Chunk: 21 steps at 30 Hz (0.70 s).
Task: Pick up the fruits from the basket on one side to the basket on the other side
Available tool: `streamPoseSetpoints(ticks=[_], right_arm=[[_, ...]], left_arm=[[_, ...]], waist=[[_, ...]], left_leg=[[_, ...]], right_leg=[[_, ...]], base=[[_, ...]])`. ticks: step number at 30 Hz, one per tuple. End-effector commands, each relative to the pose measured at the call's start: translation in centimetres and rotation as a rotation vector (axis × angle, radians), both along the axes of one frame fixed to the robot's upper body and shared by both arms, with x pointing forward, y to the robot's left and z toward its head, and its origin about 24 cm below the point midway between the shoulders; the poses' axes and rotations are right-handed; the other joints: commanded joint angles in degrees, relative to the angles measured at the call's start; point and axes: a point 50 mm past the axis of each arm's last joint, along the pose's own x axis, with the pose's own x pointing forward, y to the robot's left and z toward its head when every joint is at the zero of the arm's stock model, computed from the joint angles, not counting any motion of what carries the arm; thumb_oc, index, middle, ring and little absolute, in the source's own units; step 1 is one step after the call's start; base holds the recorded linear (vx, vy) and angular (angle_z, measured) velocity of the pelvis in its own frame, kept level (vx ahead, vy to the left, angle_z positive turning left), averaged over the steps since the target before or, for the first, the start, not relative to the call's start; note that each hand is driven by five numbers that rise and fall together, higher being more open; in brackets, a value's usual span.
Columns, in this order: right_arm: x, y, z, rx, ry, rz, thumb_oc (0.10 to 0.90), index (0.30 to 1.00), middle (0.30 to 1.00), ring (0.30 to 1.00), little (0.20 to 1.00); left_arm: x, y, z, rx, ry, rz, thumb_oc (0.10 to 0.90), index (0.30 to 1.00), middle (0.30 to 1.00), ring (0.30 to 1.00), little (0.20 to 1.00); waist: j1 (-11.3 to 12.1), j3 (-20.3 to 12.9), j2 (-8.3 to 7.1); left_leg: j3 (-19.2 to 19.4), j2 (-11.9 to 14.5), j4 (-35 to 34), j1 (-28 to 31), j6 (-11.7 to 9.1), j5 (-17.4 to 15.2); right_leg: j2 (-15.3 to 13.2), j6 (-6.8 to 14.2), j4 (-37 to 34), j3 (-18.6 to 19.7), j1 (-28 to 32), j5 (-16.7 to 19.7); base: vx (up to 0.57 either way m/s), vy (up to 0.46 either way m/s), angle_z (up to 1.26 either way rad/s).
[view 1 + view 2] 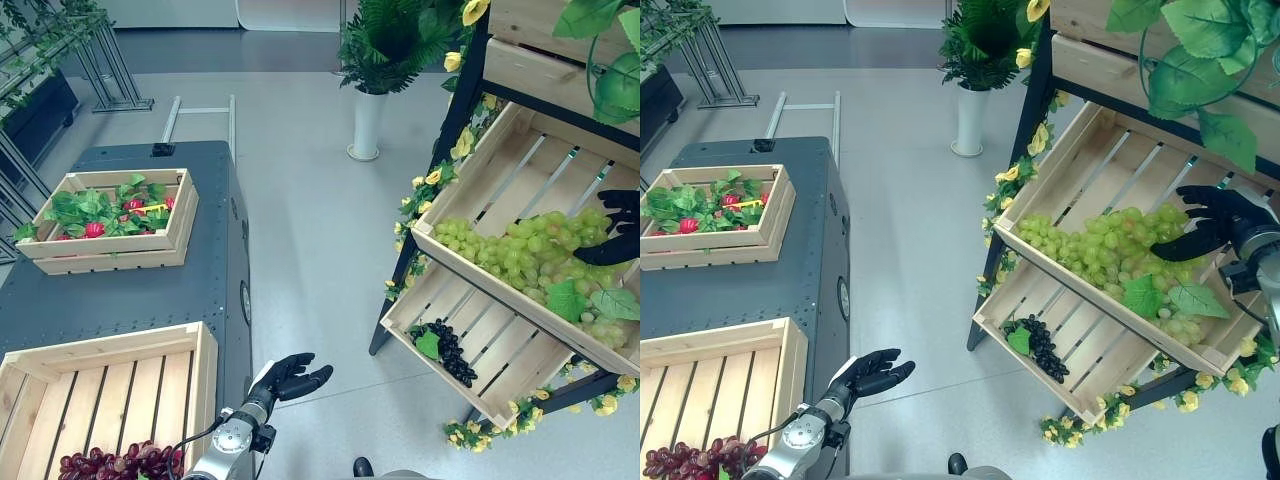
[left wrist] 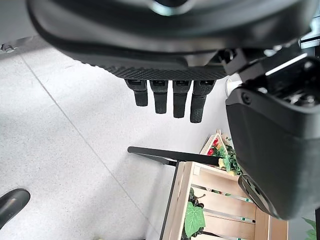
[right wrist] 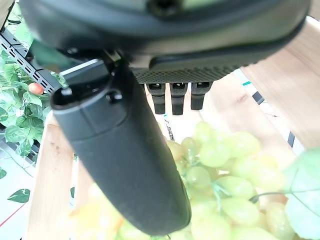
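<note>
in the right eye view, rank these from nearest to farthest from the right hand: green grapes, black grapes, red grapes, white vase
From the right hand, over the upper shelf crate:
1. green grapes, directly under the hand in that crate.
2. black grapes, in the lower shelf crate below.
3. white vase, on the floor behind the shelf.
4. red grapes, in the near crate at far left.
</note>
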Motion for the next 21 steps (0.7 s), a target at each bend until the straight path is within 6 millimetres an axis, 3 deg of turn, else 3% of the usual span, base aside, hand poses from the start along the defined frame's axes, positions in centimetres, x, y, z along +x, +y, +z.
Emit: streamPoseSetpoints(ticks=[1,8,11,14,15,17,21], right_arm=[[0.2,0.5,6.2,-0.053,-0.352,0.011,0.8,0.9,0.9,0.9,0.9],[-0.1,2.2,4.7,-0.126,-0.377,0.079,0.8,0.9,0.9,0.9,0.9],[-0.5,4.0,4.8,-0.306,-0.434,0.121,0.8,0.9,0.9,0.9,0.9],[-1.5,7.3,4.2,-0.557,-0.47,0.239,0.8,0.9,0.9,0.9,0.9],[-1.7,7.4,4.1,-0.558,-0.474,0.24,0.8,0.9,0.9,0.9,0.9],[-3.3,9.7,3.9,-0.674,-0.516,0.349,0.8,0.9,0.9,0.9,0.9],[-4.8,12.2,2.8,-0.822,-0.589,0.458,0.8,0.9,0.9,0.9,0.9]], left_arm=[[2.9,-0.4,2.3,-0.008,-0.159,-0.074,0.8,0.9,0.9,0.9,0.9],[3.1,-0.3,2.5,-0.008,-0.166,-0.072,0.8,0.9,0.9,0.9,0.9],[2.8,-0.4,2.3,-0.013,-0.165,-0.056,0.8,0.9,0.9,0.9,0.9],[2.7,-0.3,2.3,-0.017,-0.169,-0.023,0.8,0.9,0.9,0.9,0.9],[2.7,-0.3,2.3,-0.016,-0.169,-0.023,0.8,0.9,0.9,0.9,0.9],[2.5,-0.2,2.2,-0.019,-0.168,-0.007,0.8,0.9,0.9,0.9,0.9],[2.3,-0.6,2.0,-0.022,-0.166,-0.008,0.8,0.9,0.9,0.9,0.9]], waist=[[1.69,-4.35,-1.51],[0.66,-4.22,-1.25],[-0.13,-4.32,-0.99],[-1.41,-4.12,-0.48],[-1.39,-4.14,-0.49],[-2.18,-4.11,-0.02],[-2.51,-3.78,0.48]], left_leg=[[-0.44,0.18,0.55,0.91,-1.86,-6.97],[0.12,0.26,0.55,0.79,-1.6,-7.02],[0.59,0.33,0.55,0.99,-1.59,-7.09],[1.13,0.4,0.55,0.87,-1.39,-7.04],[1.14,0.41,0.55,0.86,-1.37,-7.06],[1.45,0.41,0.55,0.76,-1.12,-7.16],[1.71,0.39,0.55,1.1,-0.76,-7.62]], right_leg=[[1.04,1.78,0.11,-2.81,1.33,-0.79],[1.14,1.87,0.24,-2.14,0.91,-0.79],[1.3,1.94,0.29,-1.7,0.9,-0.83],[1.43,2.06,0.61,-0.87,0.46,-0.97],[1.45,2.07,0.65,-0.83,0.43,-1.0],[1.65,2.22,0.92,-0.11,0.08,-1.22],[1.75,2.43,1.09,0.18,0.22,-1.63]], base=[[0.0,0.0,0.0],[0.0,0.0,0.0],[0.0,0.0,0.0],[0.0,0.0,0.0],[0.0,0.0,0.0],[0.0,0.0,0.0],[0.0,0.006,-0.08]])
